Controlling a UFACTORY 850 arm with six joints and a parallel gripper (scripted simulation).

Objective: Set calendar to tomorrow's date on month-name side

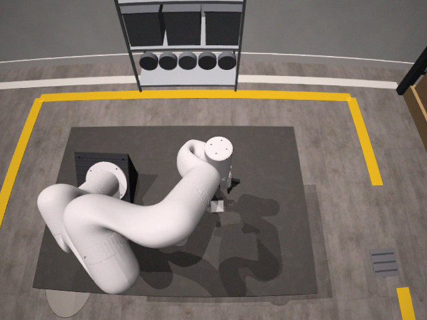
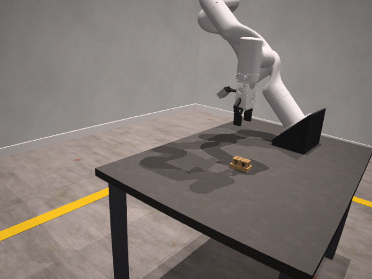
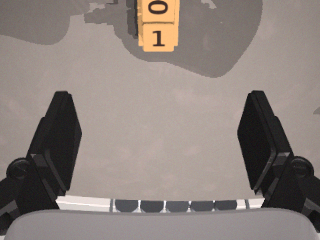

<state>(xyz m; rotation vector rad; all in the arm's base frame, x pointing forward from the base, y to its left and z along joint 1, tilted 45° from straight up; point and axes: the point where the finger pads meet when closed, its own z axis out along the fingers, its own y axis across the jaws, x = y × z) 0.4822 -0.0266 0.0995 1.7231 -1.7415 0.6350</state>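
Note:
The wooden tray [image 2: 240, 168] [image 3: 141, 35] lies on the table. Two wooden cubes stand side by side in it. In the exterior view the left cube [image 2: 236, 162] has a mark like a 7, and the right cube [image 2: 245, 163] one like a 4, perhaps upside down; they are too small to be sure. In the wrist view the end cube [image 3: 170, 42] shows a 1 on top, and the other cube a 0 on top, cut by the frame's upper edge. My gripper [image 2: 242, 120] [image 3: 159, 111] is open and empty, above the table and off to the side of the tray. The arm hides the tray in the top view.
The black base wedge [image 2: 303, 135] [image 1: 103, 158] stands on the dark table [image 2: 210, 210] [image 1: 269, 148]. A shelf rack [image 1: 187, 78] stands on the floor beyond the table. Arm shadows fall around the tray.

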